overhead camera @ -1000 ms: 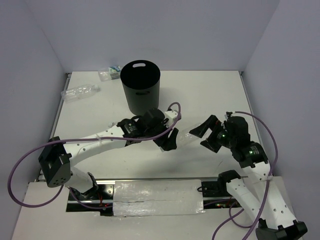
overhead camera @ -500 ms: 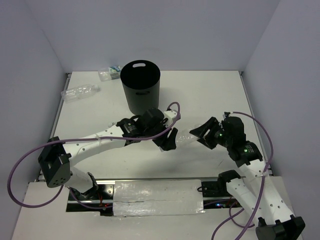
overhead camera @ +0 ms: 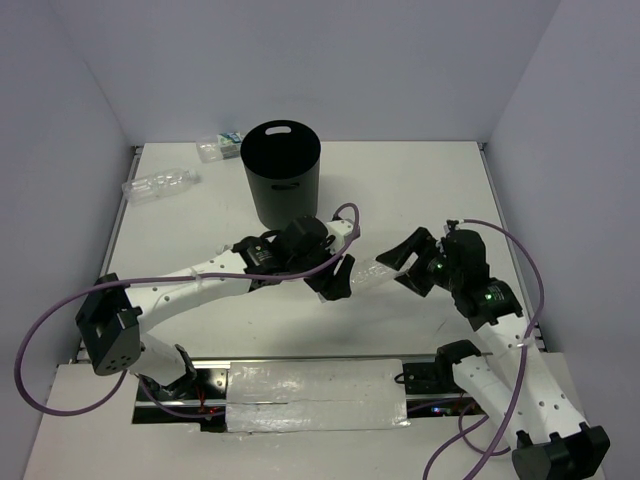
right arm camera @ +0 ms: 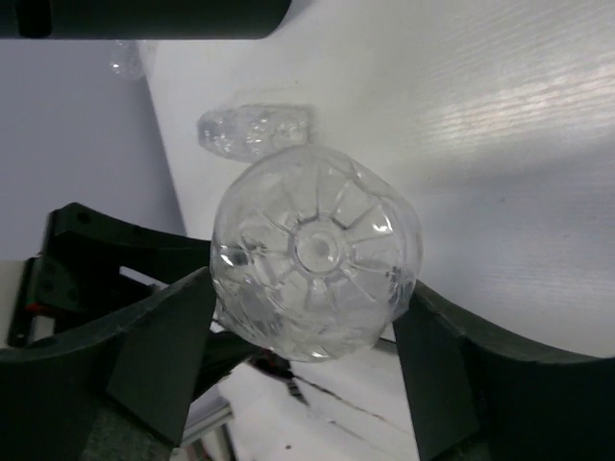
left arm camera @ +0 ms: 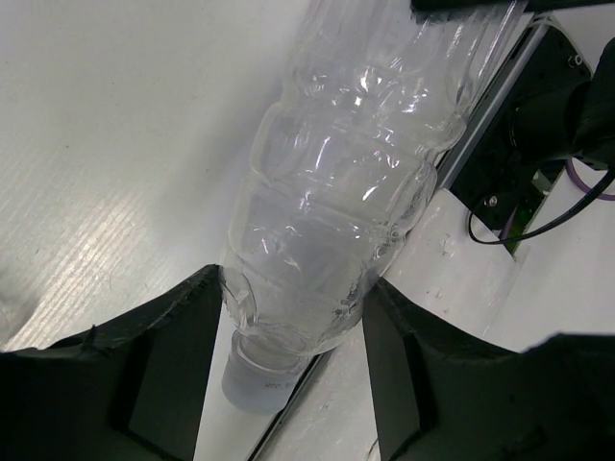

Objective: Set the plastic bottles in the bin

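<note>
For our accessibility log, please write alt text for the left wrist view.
A clear crinkled plastic bottle is held at its shoulder between the black fingers of the left gripper, pale cap nearest the camera. The white table lies below it.

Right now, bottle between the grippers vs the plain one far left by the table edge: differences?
The held bottle sits between the left gripper and the right gripper; the far bottle lies untouched on the table. The held bottle is in front of the bin; the far bottle is left of it. Both are clear and outside the bin.
</note>
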